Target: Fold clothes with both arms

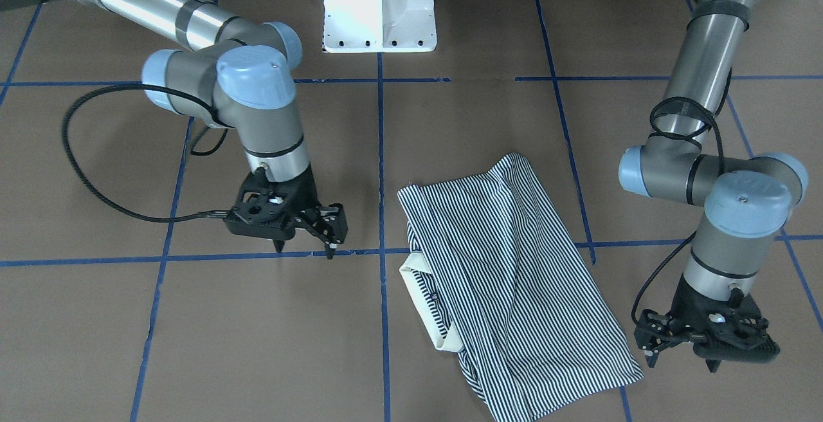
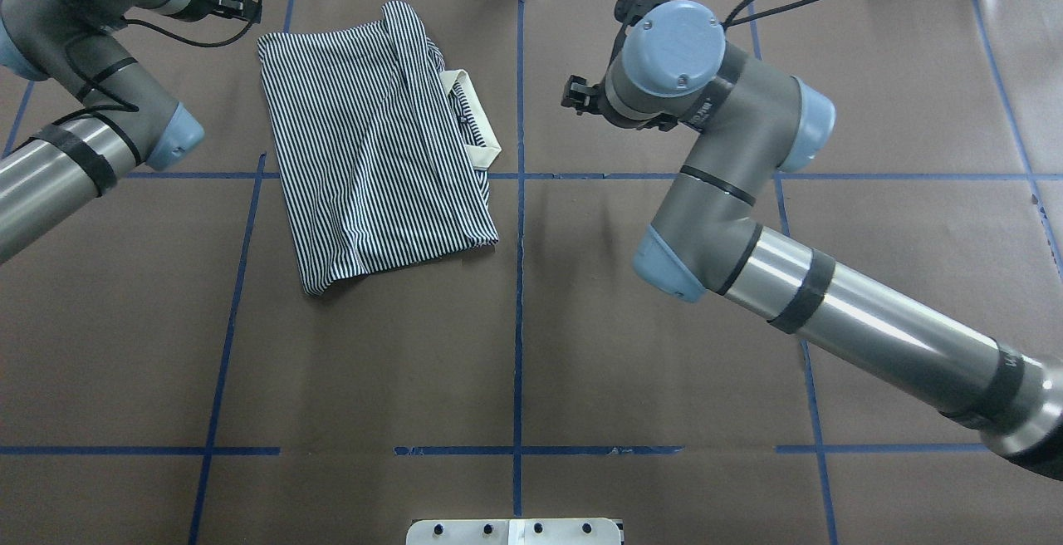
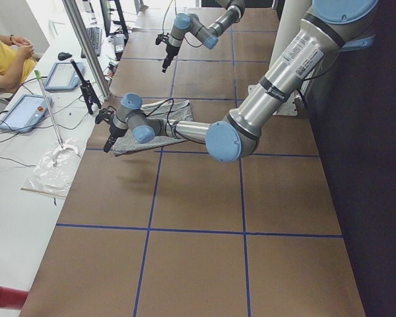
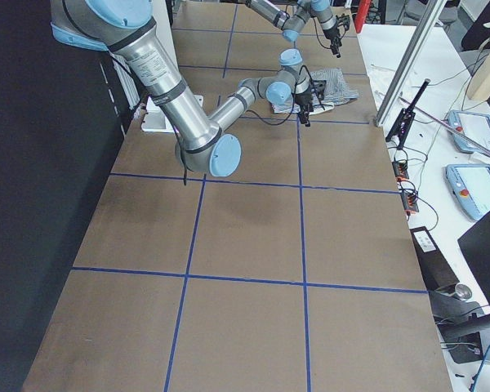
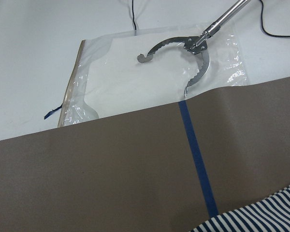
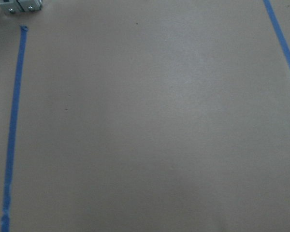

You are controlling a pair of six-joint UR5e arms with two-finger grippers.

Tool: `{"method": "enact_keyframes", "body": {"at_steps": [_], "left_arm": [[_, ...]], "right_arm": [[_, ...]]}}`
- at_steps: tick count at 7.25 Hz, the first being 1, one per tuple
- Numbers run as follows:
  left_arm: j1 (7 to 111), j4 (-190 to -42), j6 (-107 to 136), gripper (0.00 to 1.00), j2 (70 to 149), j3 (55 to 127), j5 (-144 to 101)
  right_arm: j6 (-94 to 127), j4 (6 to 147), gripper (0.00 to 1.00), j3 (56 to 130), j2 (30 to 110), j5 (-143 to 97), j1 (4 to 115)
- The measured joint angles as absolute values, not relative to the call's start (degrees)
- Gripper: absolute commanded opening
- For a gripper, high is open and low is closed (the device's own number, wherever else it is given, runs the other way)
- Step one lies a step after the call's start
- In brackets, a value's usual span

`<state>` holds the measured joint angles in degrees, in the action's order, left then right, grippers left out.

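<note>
The striped polo shirt (image 1: 514,280) lies folded into a broad, flat panel on the brown table. Its cream collar (image 1: 424,300) sticks out on one long side. It also shows in the overhead view (image 2: 374,146). My left gripper (image 1: 683,363) is open and empty. It hangs above the table, beside the shirt's far corner and apart from it. A striped corner (image 5: 261,217) shows in the left wrist view. My right gripper (image 1: 305,251) is open and empty, with its tips above the table, well off the collar side. The right wrist view shows mostly bare table.
The white pedestal base (image 1: 379,7) stands at the robot's edge. Blue tape lines (image 2: 519,196) grid the brown table cover. Past the far edge lie a plastic bag with metal tongs (image 5: 183,53), tablets (image 3: 23,109) and an upright metal post (image 3: 86,46). A person (image 3: 3,63) sits there.
</note>
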<state>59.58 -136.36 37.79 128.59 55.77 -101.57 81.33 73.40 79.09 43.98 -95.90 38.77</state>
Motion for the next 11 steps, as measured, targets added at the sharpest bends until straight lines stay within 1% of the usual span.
{"method": "enact_keyframes", "body": {"at_steps": [2, 4, 5, 7, 9, 10, 11], "left_arm": [[60.0, -136.9, 37.2, 1.0, 126.8, 58.3, -102.7], [60.0, -137.0, 37.2, 1.0, 126.4, 58.9, -102.9], [60.0, -137.1, 37.3, 1.0, 126.1, 59.5, -102.9], [60.0, -137.1, 37.6, 1.0, 125.0, 61.1, -102.9], [60.0, -137.1, 37.6, 1.0, 124.6, 61.5, -102.9], [60.0, -137.1, 37.6, 1.0, 124.6, 61.5, -102.9], [60.0, -137.0, 37.6, 1.0, 124.6, 61.5, -102.9]], "right_arm": [[91.6, 67.9, 0.7, 67.5, 35.1, -91.7, 35.0], [95.7, 64.5, 0.68, 59.1, 30.0, -87.9, 32.3], [96.2, 63.2, 0.67, 55.4, 28.2, -86.5, 31.4], [96.3, 62.4, 0.66, 51.8, 27.0, -85.1, 30.9], [96.1, 62.4, 0.47, 50.7, 26.9, -84.4, 30.8], [96.1, 62.4, 0.43, 50.4, 26.8, -84.2, 30.6], [96.1, 62.4, 0.21, 50.3, 26.9, -83.9, 30.3]]}}
